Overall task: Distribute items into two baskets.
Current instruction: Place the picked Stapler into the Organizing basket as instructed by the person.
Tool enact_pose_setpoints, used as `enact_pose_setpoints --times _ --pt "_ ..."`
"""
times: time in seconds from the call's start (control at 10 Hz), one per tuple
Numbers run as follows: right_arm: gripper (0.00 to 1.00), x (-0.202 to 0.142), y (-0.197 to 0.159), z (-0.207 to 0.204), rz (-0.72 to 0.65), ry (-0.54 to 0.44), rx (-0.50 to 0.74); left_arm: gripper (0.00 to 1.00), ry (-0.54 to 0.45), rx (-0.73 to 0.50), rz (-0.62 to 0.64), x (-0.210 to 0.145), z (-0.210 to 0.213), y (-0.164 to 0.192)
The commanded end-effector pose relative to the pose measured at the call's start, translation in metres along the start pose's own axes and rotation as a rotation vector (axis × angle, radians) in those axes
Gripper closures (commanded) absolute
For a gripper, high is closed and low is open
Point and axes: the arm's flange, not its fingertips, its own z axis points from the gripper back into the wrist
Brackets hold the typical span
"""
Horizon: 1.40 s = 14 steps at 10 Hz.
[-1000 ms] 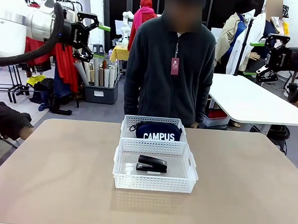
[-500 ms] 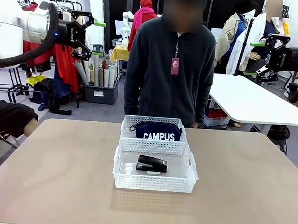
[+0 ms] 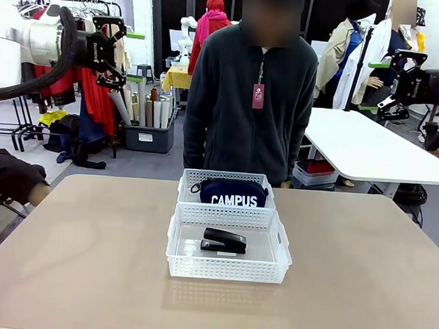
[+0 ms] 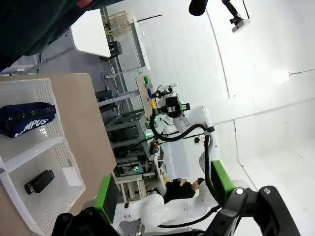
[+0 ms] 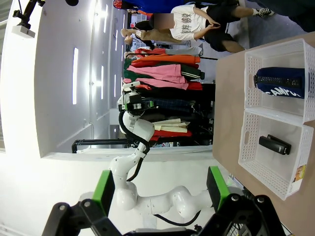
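Two white lattice baskets stand end to end at the table's middle. The far basket holds the navy "CAMPUS" pouch. In the near, larger basket lies the black stapler. My left gripper hangs open and empty, high above the table's far left. High at the far right my right gripper is also open and empty. The left wrist view shows the pouch and stapler far below my open left gripper. The right wrist view shows the pouch, the stapler and my open right gripper.
A person in a dark fleece stands at the table's far edge behind the baskets, hands out of sight. The tan tabletop spreads bare on both sides of the baskets. A white table stands behind at right.
My left gripper has drawn back to the left and slightly up, still open. The right arm, the baskets and the items have not moved.
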Motion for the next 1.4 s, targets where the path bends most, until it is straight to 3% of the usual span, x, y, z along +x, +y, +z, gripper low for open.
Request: enact_pose_setpoints --times 0.0,1.3 --pt "0.0 -0.0011 0.0042 -0.0008 0.006 -0.01 0.004 0.0 0.0 -0.038 -0.015 0.0032 0.004 -0.0014" --pt "0.0 -0.0011 0.0042 -0.0008 0.006 -0.01 0.004 0.0 -0.001 -0.003 -0.003 0.0015 0.0017 0.0004"
